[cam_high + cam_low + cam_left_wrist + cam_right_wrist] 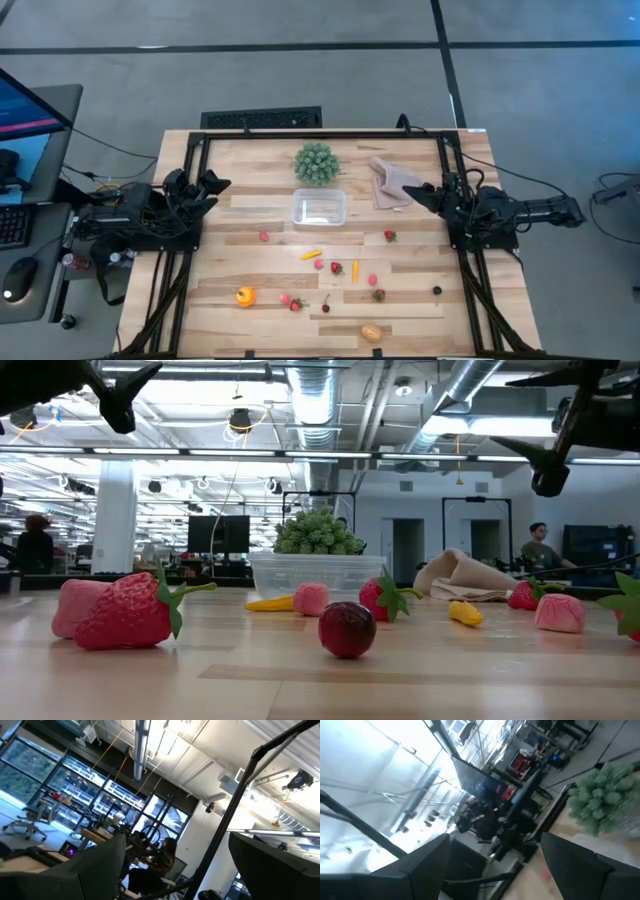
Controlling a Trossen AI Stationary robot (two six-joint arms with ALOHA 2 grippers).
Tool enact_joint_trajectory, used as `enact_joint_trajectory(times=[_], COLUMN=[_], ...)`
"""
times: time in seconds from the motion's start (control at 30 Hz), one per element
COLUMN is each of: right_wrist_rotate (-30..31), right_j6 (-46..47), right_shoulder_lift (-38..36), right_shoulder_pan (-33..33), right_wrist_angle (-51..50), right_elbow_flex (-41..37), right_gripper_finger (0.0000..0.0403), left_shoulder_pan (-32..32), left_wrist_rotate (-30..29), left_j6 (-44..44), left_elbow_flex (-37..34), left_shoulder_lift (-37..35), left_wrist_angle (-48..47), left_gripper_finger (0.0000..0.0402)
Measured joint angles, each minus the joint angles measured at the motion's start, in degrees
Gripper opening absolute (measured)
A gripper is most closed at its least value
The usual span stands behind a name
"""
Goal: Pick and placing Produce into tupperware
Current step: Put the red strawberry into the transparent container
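Pale wooden bench with scattered tiny toy produce.
Small clear plastic rectangular tupperware sits mid-bench, just before the green spiky plant; left end effector and right end effector hang wide open, empty, at opposite edges.

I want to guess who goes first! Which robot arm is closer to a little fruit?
Probably the right. The right gripper waits open nearer the red strawberry than the left gripper, also open, is to the red piece. The tupperware sits between them.

No legible text, label or sign anywhere.
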Motion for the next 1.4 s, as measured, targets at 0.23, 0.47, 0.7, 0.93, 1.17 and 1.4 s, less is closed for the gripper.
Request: enact_joint_trajectory(times=[0.23, 0.47, 0.7, 0.93, 1.17, 1.4], right_wrist_rotate=[3.7, -0.7, 1.0, -1.5, -3.1, -10.5], right_j6=[2.3, 9.3, 6.2, 6.3, 2.5, -6.9], right_shoulder_lift=[0.0, 0.0, 0.0, 2.0, 8.7, 19.7], right_shoulder_pan=[-1.6, -1.5, -1.5, -1.5, -1.5, 2.2], right_wrist_angle=[0.6, 0.7, 5.8, 11.2, 14.7, 12.3], right_elbow_flex=[0.0, 0.0, 0.0, 0.5, 4.5, 17.1], right_gripper_finger=[0.0305, 0.0305, 0.0305, 0.0305, 0.0305, 0.0305], left_shoulder_pan=[0.0, 0.0, 0.0, 0.0, 0.0, -0.1], left_wrist_rotate=[0.5, 1.1, -5.4, -13.4, -20.5, -3.6], left_j6=[-3.9, -4.9, -4.2, -4.7, -13.1, -16.5], left_elbow_flex=[0.0, 0.0, 0.1, 0.1, 0.1, 0.1], left_shoulder_lift=[0.0, 0.0, 0.0, 0.0, 0.0, 0.0], left_wrist_angle=[-0.4, -2.7, -7.6, -14.1, -19.9, -18.4], left_gripper_finger=[0.0344, 0.0344, 0.0344, 0.0344, 0.0344, 0.0344])
